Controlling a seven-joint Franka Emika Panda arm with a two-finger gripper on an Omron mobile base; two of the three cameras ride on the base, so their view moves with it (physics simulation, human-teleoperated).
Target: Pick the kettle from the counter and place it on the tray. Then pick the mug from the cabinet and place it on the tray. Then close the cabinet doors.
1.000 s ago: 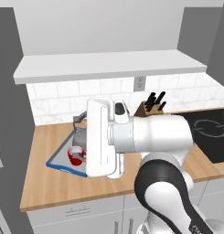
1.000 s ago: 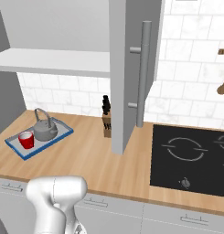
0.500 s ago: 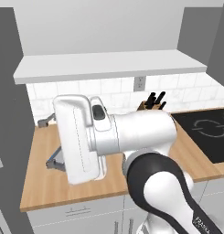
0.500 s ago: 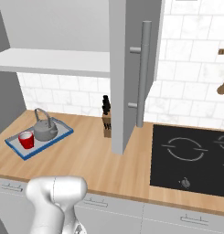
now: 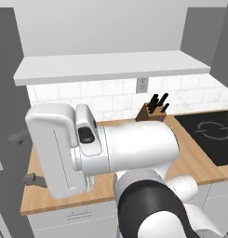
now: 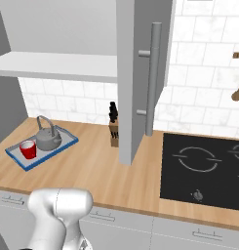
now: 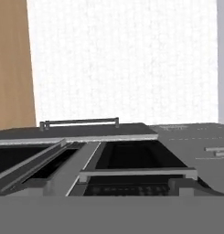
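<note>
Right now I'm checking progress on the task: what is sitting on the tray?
In the right base view the tray holds the kettle and the red mug, side by side. In the left base view the arm covers that part of the counter.

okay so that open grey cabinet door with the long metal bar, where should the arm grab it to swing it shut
Take the light-grey cabinet door by its long vertical metal bar handle, around mid-height, coming from the hob side. The bar stands off the panel on two posts, leaving room for the tool's fingers.

Kettle (image 6: 47,140) and red mug (image 6: 28,149) side by side on blue-rimmed tray (image 6: 62,147), wooden counter (image 6: 96,168), knife block (image 6: 113,132), open cabinet door (image 6: 141,73), black hob (image 6: 204,168)
</note>
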